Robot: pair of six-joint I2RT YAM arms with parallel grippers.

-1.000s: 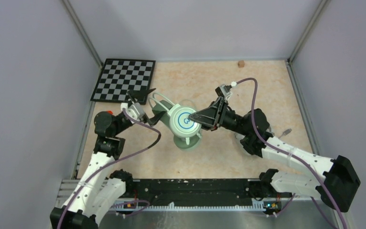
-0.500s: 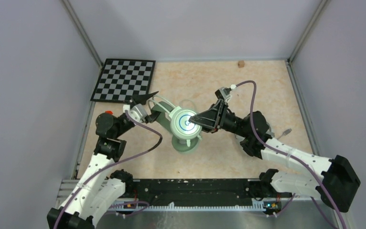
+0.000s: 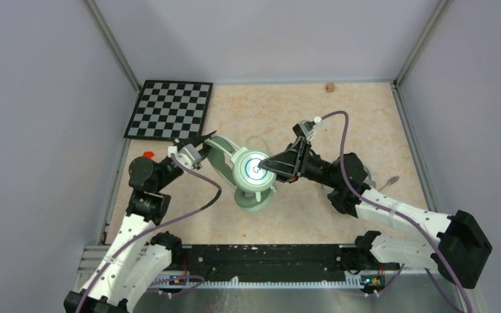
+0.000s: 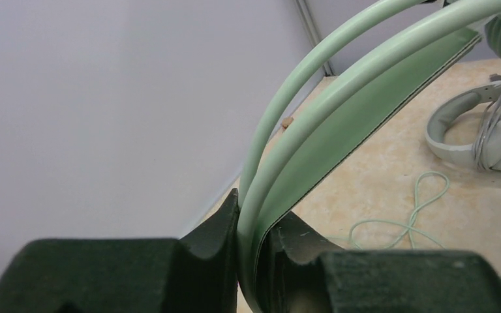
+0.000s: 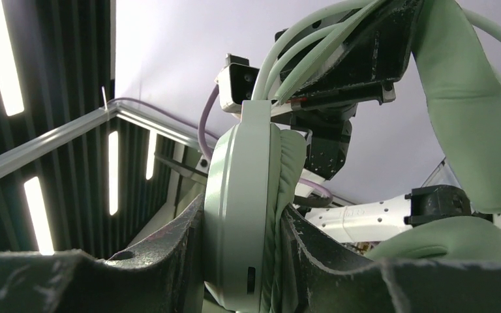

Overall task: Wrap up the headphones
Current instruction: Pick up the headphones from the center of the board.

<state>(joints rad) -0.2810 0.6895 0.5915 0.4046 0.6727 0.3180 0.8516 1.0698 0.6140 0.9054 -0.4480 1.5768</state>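
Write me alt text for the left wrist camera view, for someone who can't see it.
The left gripper is shut on the headband of the mint-green headset, which arcs up to the right. Behind it on the table lie a loose pale-green cable and a white headset with grey cable draped over it.

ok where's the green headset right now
The green headset is mid-table in the top view, left gripper clamping its headband, right gripper its ear cup.
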